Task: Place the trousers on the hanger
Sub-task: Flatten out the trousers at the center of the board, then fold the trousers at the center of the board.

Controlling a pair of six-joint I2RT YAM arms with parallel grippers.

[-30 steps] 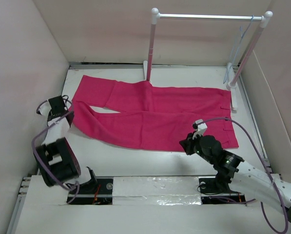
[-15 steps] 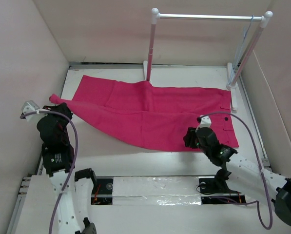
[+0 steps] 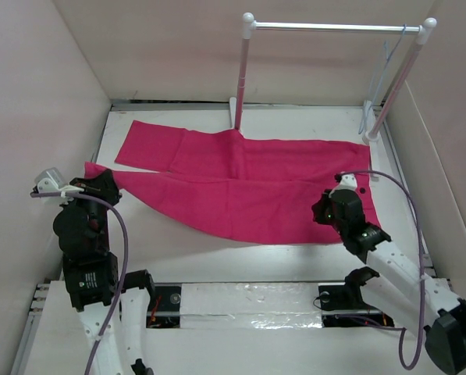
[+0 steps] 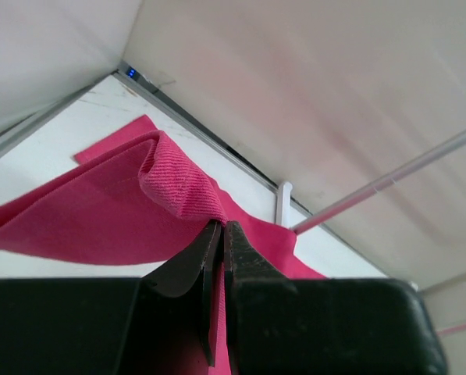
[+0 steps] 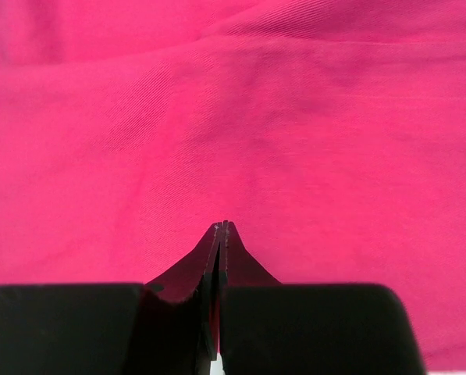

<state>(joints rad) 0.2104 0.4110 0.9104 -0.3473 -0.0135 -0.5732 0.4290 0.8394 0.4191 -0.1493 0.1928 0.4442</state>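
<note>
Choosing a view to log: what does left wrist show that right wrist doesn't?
Left wrist only: the table, the rack's silver bar, and a folded edge of the trousers pinched in the left tool. Right wrist only: the right tool, with pink fabric filling the rest of the frame. Both: a shut tool and the pink fabric.

This looks like a robotics laboratory test cell. Plain pale panel walls [image 3: 37, 86] close in three sides of a flat white desk [image 3: 201, 258]. Two white-and-black robot arms [image 3: 84, 266] with loose purple cables [image 3: 124, 234] are bolted at its near edge. A small white-poled rack with a silver bar [image 3: 334, 27] stands at the back.
</note>
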